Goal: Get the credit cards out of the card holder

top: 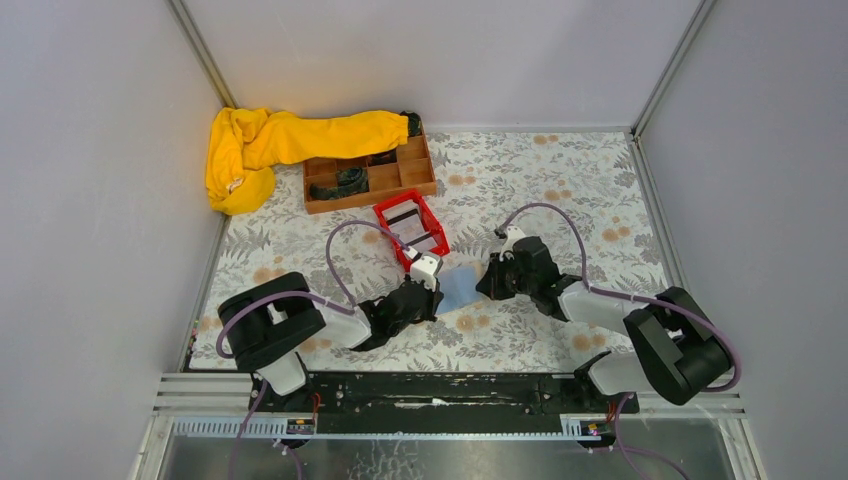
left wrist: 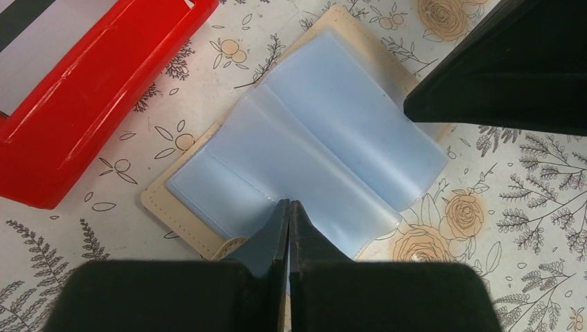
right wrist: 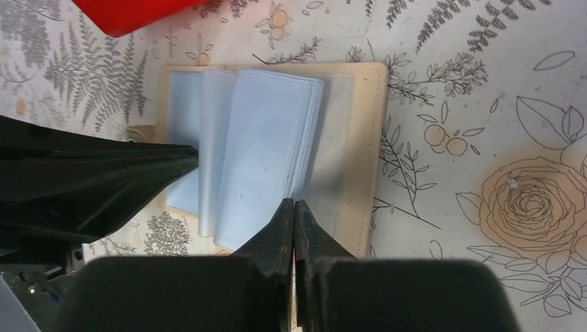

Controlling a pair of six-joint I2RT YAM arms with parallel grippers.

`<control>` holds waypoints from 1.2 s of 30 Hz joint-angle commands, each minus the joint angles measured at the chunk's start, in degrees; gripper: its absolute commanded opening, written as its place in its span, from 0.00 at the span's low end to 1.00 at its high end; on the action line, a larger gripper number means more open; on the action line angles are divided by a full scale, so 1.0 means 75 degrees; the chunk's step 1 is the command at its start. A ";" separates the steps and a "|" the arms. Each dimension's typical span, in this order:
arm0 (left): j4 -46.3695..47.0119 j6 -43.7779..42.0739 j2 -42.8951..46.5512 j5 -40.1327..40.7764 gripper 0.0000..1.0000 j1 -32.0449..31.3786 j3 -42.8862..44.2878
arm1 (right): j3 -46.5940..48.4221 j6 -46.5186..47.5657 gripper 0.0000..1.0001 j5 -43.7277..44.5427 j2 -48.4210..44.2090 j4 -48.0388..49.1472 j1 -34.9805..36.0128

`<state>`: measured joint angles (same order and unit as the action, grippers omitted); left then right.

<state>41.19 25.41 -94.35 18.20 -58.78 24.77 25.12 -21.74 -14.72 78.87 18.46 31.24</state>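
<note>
Card holder lies open; left hand, right hand pinched closed.

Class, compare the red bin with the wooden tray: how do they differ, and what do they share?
The red bin is bright red; the wooden tray is brown. The tray is larger than the bin. The tray is divided into more compartments than the bin. Both are shallow, open-topped rectangles.

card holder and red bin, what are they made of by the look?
Card holder: inner sleeves look like soft translucent bluish vinyl, with a faint sheen and limp, fanned pages. Its cover looks like matte beige faux leather, stitch dots along the edge; real leather is possible. Red bin: hard glossy moulded plastic, judging by bright highlights.
</note>
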 commanded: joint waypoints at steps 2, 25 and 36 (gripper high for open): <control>0.0174 -0.0003 -0.0094 -0.0150 0.00 -0.0061 0.0159 | 0.0333 -0.0023 0.00 -0.0397 -0.0330 0.0041 0.0088; -0.0134 -0.0219 0.0984 0.0248 0.00 -0.0055 -0.0014 | 0.0678 0.0210 0.00 -0.0019 -0.1363 -0.0456 0.0088; 0.0696 0.1182 0.0595 0.0024 0.24 -0.0057 -0.0802 | 0.0491 0.0056 0.00 -0.0345 -0.0156 0.0318 0.0095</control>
<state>40.49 28.18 -86.76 19.00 -58.85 21.54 28.03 -21.28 -16.25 75.16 16.47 31.42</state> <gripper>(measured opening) 0.179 0.011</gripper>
